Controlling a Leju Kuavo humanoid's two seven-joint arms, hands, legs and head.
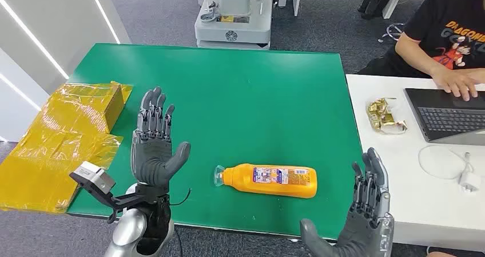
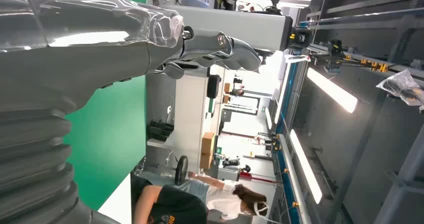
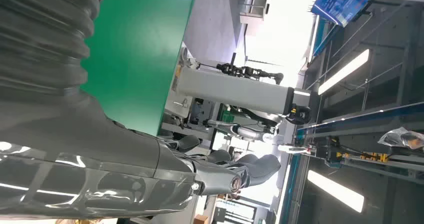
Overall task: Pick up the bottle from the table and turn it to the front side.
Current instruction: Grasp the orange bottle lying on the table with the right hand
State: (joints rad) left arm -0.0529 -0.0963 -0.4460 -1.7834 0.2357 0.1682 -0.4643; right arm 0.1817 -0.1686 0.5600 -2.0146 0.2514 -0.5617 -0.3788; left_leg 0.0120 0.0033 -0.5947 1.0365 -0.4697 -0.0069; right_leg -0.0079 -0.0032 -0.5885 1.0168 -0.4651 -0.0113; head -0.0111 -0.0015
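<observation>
The bottle [image 1: 269,180], orange with a printed label facing up, lies on its side on the green tabletop [image 1: 240,91], close to the near edge and somewhat toward the right-hand edge, its clear cap end pointing to the left edge. The left hand [image 1: 153,142] is raised above the near left part of the tabletop, palm toward the bottle, fingers spread and holding nothing; the right hand [image 1: 360,214] hovers by the near right corner, likewise spread and empty. Neither touches the bottle, which lies between them. I judge the task to be at its start, with the reach not yet made. The next move calls for one hand to come down over the bottle's body and close around it before lifting and turning it.
</observation>
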